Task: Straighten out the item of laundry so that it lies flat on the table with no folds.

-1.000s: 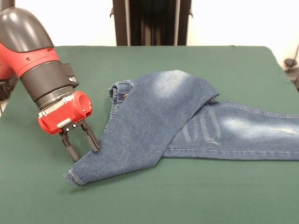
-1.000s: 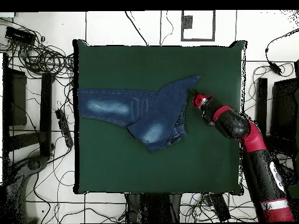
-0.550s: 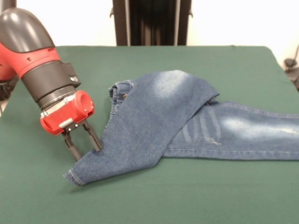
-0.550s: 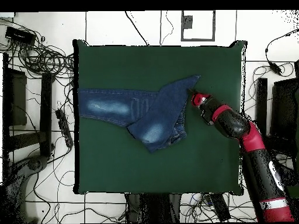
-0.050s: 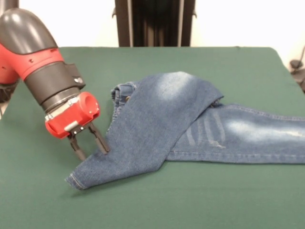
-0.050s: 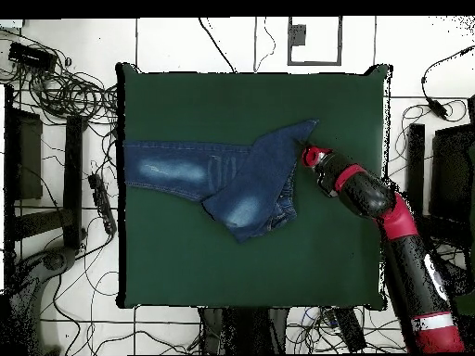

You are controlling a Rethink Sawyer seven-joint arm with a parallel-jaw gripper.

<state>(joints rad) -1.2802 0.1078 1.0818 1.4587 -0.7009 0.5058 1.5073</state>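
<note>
The gripper [image 5: 90, 145], fingers spread, hovers at the edge of the jeans [image 5: 157, 124], whose folded-over leg lies at its 3 o'clock. The hem corner points to 8 o'clock. Bare green table [image 5: 43, 200] surrounds the gripper's near side.

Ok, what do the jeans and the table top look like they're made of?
The jeans look like blue denim: a woven, matte cloth with faded pale patches and a stitched hem at the folded-over leg's end. The table seems covered in dark green felt or a similar soft cloth: flat, dull, no shine or grain. What lies under that cover cannot be told.
</note>
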